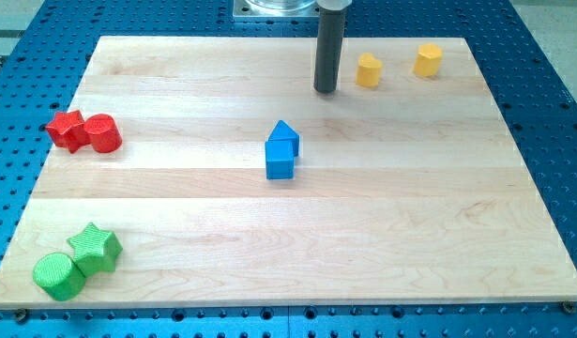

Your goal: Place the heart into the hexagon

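The yellow heart (368, 70) lies near the view's top, right of centre, on the wooden board (391, 235). The yellow hexagon (428, 60) lies a short way to its right, with a gap between them. My tip (326, 91) rests on the board just left of the heart and slightly below it, not touching it. The dark rod rises straight up from the tip and out of the view's top.
A blue house-shaped block (283, 136) touches a blue cube (280, 161) at the board's centre. A red star (66, 130) and a red cylinder (102, 133) touch at the left. A green star (94, 248) and a green cylinder (58, 276) touch at the bottom left.
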### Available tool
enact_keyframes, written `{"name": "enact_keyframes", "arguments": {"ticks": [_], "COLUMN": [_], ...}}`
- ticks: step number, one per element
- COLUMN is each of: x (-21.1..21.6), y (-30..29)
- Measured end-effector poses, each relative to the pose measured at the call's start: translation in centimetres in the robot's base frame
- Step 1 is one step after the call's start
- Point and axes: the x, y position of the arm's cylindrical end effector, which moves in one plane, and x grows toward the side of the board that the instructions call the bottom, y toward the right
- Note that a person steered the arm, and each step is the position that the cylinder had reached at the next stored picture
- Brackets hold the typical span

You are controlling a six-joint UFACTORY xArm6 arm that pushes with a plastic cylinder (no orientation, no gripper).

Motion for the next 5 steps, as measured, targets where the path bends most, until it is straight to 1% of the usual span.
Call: {"name": "enact_keyframes", "arguments": {"ticks": [1,2,4,5], "x": [-1.5,-1.7,-2.0,-1.1], "y": [3.0,6.6,7.2,9.0]}}
